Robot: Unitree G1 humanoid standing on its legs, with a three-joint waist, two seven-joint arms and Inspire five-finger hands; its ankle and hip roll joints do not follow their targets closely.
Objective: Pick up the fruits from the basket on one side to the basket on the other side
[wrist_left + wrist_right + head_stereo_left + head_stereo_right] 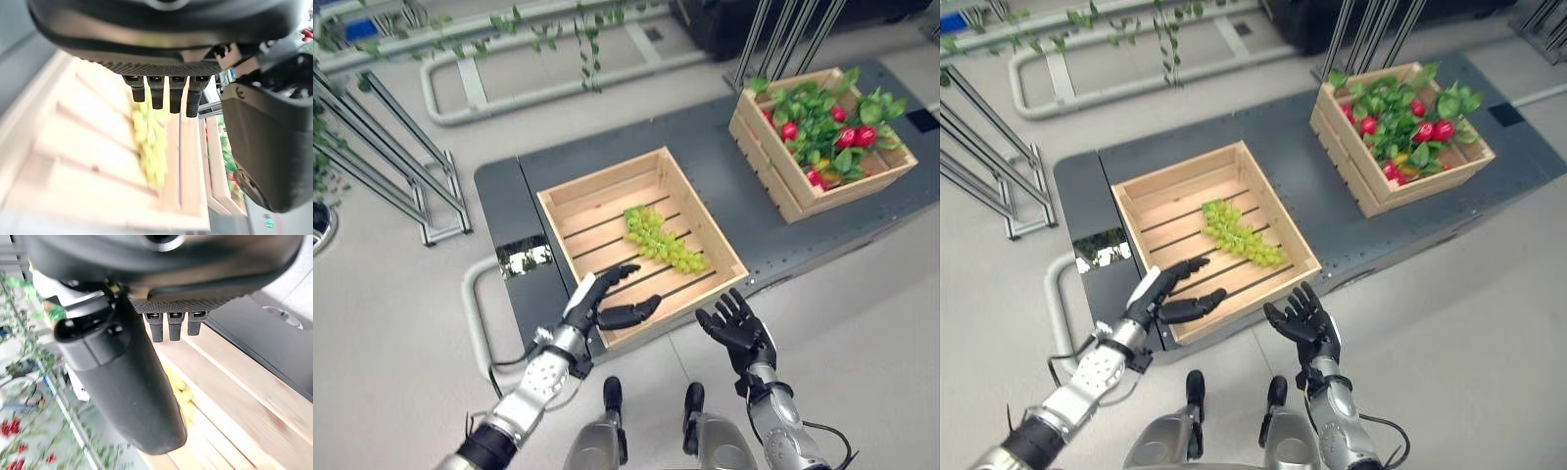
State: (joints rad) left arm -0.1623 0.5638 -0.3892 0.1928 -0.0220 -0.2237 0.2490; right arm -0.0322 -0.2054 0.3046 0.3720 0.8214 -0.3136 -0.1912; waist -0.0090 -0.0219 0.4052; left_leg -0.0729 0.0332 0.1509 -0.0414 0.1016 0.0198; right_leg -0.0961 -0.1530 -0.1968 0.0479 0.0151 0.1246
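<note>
A bunch of green grapes [660, 238] lies on the slats of the near wooden crate [566, 205], toward its right side. The far crate [778, 186] at the back right holds green leaves and red fruits [855, 136]. My left hand [599, 298] hovers open over the near crate's front left corner, empty, with the grapes [149, 142] past its fingers. My right hand [737, 326] is open and empty, in front of the crate's front right corner, off the platform. The grapes [177, 382] show blurred past it too.
Both crates stand on a dark grey platform [724, 176] above a pale floor. Metal racks [382, 166] with trailing green vines stand to the left and behind. A shiny patch [523, 258] sits on the platform left of the near crate.
</note>
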